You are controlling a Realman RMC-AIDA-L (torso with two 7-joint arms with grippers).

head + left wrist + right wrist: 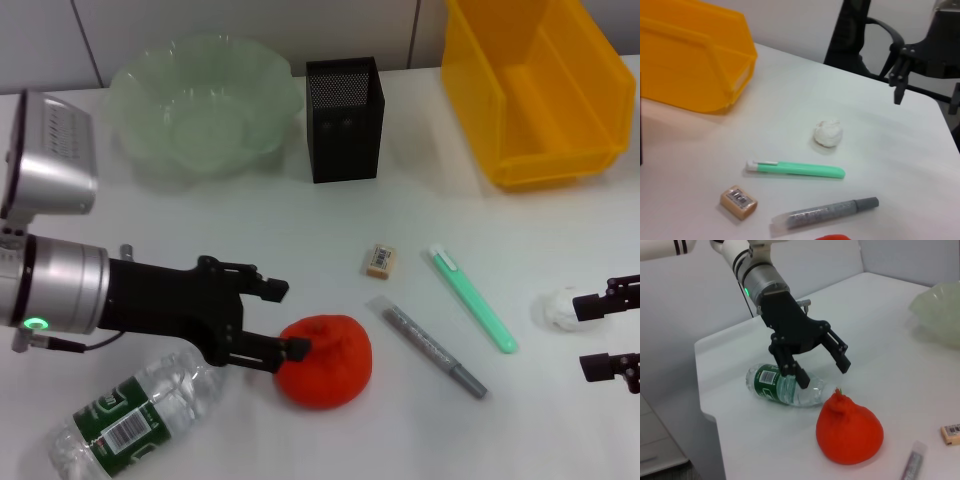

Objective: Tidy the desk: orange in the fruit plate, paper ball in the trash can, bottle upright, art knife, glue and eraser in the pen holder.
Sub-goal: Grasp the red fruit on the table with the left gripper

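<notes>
Your left gripper (285, 320) sits low at lower left of the head view, fingers spread wide and holding nothing, lined up to straddle the bright red-orange round fruit (325, 360) just beside it at lower centre. Your right gripper (612, 340) waits open at the right edge, beside the white crumpled paper ball (555, 308).

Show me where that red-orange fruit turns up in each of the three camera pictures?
Head view: the orange sits low in the middle, just past the open left claw.
Left wrist view: only a red sliver shows at the bottom edge.
Right wrist view: it is large at lower centre, beside the lying bottle.
Shared landmark: the grey pen-shaped stick, next to the orange in all three views.
</notes>
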